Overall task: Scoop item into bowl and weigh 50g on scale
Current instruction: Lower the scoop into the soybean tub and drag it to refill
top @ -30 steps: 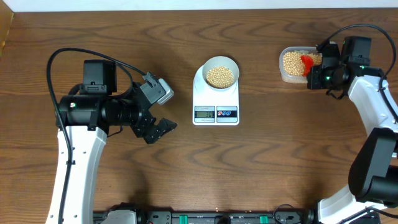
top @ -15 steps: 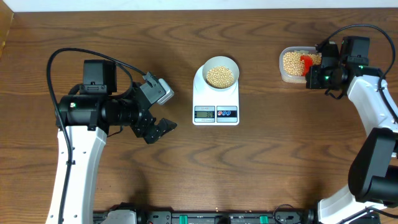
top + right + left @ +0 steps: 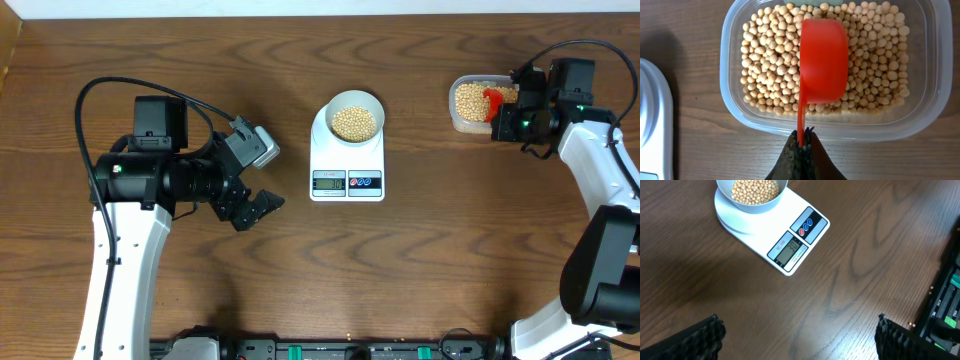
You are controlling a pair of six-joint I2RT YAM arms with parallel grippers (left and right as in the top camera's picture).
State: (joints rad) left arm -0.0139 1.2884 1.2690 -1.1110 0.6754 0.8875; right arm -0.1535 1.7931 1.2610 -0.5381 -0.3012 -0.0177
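The pale blue-grey bowl [image 3: 355,116] holds tan beans [image 3: 354,123] and stands on the white scale [image 3: 347,172]; both also show in the left wrist view, bowl [image 3: 752,202] and scale [image 3: 790,235]. My right gripper [image 3: 517,112] [image 3: 803,136] is shut on the handle of a red scoop [image 3: 823,62], whose cup is turned on its side over the beans [image 3: 770,65] in the clear tub [image 3: 735,107] at the far right. My left gripper [image 3: 258,208] [image 3: 800,335] is open and empty, hovering over bare table left of the scale.
The clear plastic tub [image 3: 462,118] sits near the table's back right. A black equipment rail [image 3: 350,350] runs along the front edge. The scale's corner shows at the left of the right wrist view [image 3: 652,125].
The right gripper and red scoop have stayed still at the tub. The left arm has not moved.
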